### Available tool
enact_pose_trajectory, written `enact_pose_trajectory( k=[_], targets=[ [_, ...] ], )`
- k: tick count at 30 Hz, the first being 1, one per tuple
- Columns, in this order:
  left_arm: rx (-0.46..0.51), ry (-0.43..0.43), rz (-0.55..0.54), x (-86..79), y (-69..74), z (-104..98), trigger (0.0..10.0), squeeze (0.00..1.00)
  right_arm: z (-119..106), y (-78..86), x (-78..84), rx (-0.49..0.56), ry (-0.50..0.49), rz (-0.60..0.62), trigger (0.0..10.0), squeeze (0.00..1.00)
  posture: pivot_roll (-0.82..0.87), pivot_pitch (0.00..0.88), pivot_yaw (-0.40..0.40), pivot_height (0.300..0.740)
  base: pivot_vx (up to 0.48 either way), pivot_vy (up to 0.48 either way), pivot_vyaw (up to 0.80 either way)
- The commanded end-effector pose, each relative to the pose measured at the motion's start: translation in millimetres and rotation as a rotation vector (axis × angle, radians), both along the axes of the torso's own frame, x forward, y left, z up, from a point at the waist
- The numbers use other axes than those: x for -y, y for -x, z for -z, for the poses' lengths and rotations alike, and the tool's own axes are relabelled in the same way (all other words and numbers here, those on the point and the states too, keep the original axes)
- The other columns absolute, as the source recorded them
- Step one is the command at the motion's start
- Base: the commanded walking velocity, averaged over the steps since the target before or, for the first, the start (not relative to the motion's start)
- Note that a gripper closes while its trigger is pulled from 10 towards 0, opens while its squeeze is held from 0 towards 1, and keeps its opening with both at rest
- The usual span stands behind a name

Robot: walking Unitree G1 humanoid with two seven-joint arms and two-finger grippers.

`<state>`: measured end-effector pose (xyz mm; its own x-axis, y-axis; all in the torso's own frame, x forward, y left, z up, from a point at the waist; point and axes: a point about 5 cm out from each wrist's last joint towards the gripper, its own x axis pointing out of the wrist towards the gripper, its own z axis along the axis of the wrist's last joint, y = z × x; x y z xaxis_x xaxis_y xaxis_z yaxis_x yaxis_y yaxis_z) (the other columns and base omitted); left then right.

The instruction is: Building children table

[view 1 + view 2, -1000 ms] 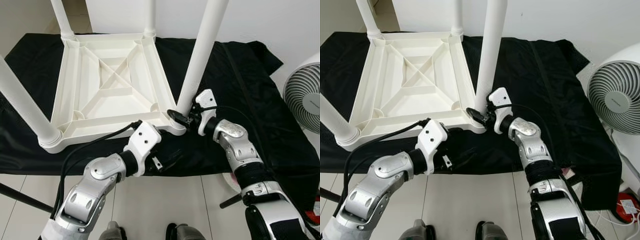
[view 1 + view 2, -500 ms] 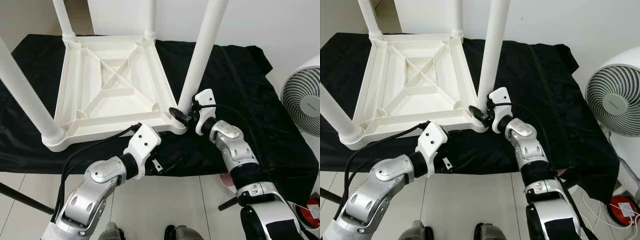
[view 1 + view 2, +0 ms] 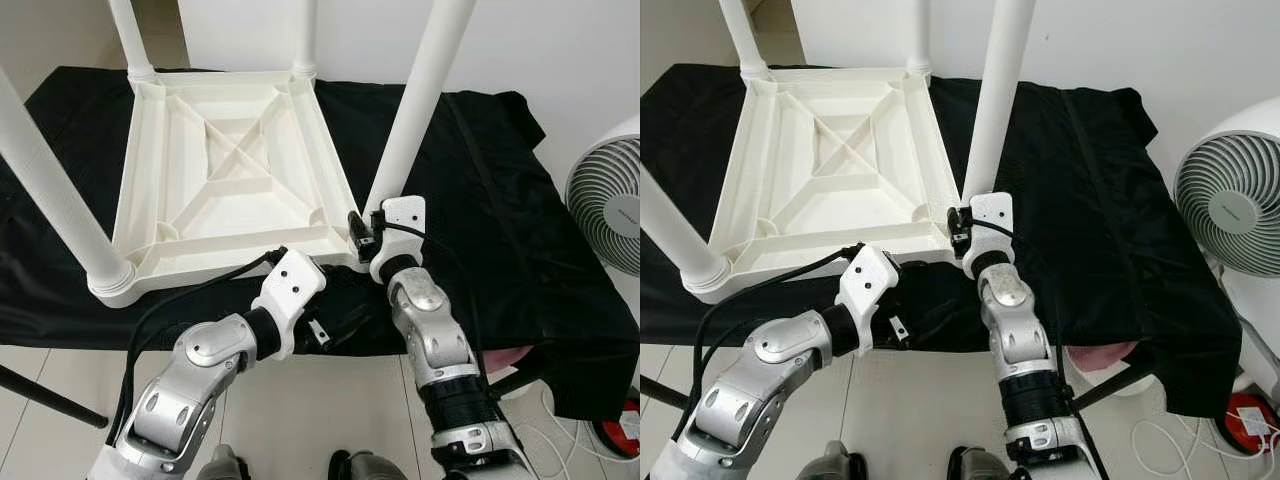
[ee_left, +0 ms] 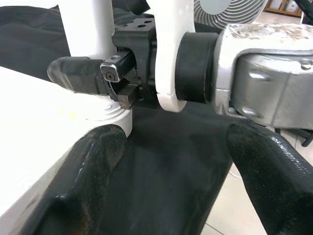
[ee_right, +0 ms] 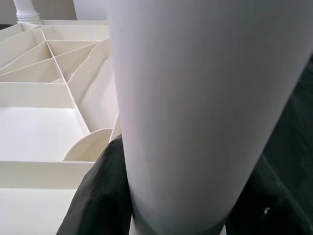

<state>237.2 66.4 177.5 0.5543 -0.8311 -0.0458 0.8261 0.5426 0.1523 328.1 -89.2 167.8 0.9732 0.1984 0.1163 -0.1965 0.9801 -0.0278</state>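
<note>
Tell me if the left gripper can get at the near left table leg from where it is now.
Probably yes. The left gripper hangs open over the black cloth at the table's front edge, and nothing stands between it and the near left leg, though it must swing well across.

White wall (image 3: 1140,40), tiled floor (image 3: 930,410) — fan (image 3: 1230,205) beside.

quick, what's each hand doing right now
Left hand: open, holding nothing, beside the corner of the upturned white plastic table.
Right hand: shut on the white round table leg near its base.
</note>
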Motion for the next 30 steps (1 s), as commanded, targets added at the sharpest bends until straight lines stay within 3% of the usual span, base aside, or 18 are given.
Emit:
enact_pose_trajectory(
  k=[1, 2, 3, 4, 7, 9, 10, 13, 19, 30],
  targets=[
    [0.006, -0.002, -0.033, 1.2, -1.0, 1, 10.0, 0.00, 10, 1.9, 1.4, -0.044, -0.001, 0.006, 10.0, 0.00, -0.04, 0.122, -0.030, 0.740, 0.000, 0.000, 0.00],
    [0.006, -0.003, -0.033, 1.1, -1.0, 0, 10.0, 0.00, 8, 1.1, 2.2, -0.039, 0.005, 0.000, 10.0, 0.16, -0.04, 0.122, -0.030, 0.740, 0.000, 0.000, 0.00],
    [0.006, -0.003, -0.033, 1.1, -1.0, 0, 10.0, 0.00, 8, 1.1, 2.2, -0.039, 0.005, 0.000, 10.0, 0.16, -0.04, 0.122, -0.030, 0.740, 0.000, 0.000, 0.00],
    [0.007, -0.006, -0.032, 0.8, -1.1, 0, 10.0, 0.00, 6, -0.4, 5.0, -0.034, -0.004, -0.010, 10.0, 1.00, -0.04, 0.122, -0.030, 0.740, 0.000, 0.000, 0.00],
    [0.008, -0.012, -0.034, -0.1, -1.8, 0, 10.0, 0.00, 4, -2.6, 8.2, -0.023, 0.000, -0.031, 10.0, 1.00, -0.04, 0.122, -0.026, 0.740, 0.000, 0.000, 0.00],
    [0.012, -0.015, -0.038, -1.1, -2.8, -1, 10.0, 0.00, -1, -4.3, 12.8, -0.013, 0.010, -0.120, 10.0, 1.00, -0.04, 0.122, -0.026, 0.740, 0.000, 0.000, 0.00],
    [0.015, -0.015, -0.039, -1.3, -3.0, -1, 10.0, 0.00, -2, -3.8, 14.0, -0.011, 0.031, -0.187, 10.0, 0.00, -0.04, 0.122, -0.026, 0.740, 0.000, 0.000, 0.00],
    [0.017, -0.016, -0.039, -1.6, -3.1, -2, 10.0, 0.00, -1, -3.1, 17.7, -0.005, 0.072, -0.274, 10.0, 0.00, -0.04, 0.123, -0.024, 0.740, 0.000, 0.000, 0.00],
    [0.019, -0.017, -0.046, -3.1, -3.7, -3, 10.0, 0.00, -5, -7.2, 30.1, 0.003, 0.136, -0.304, 10.0, 0.00, -0.04, 0.123, -0.024, 0.740, 0.000, 0.000, 0.00],
    [0.019, -0.029, -0.065, -6.6, -4.4, -2, 10.0, 0.00, -11, -5.7, 27.4, 0.039, 0.143, -0.394, 10.0, 0.00, -0.02, 0.127, -0.018, 0.740, 0.000, 0.000, 0.00]
  ],
)
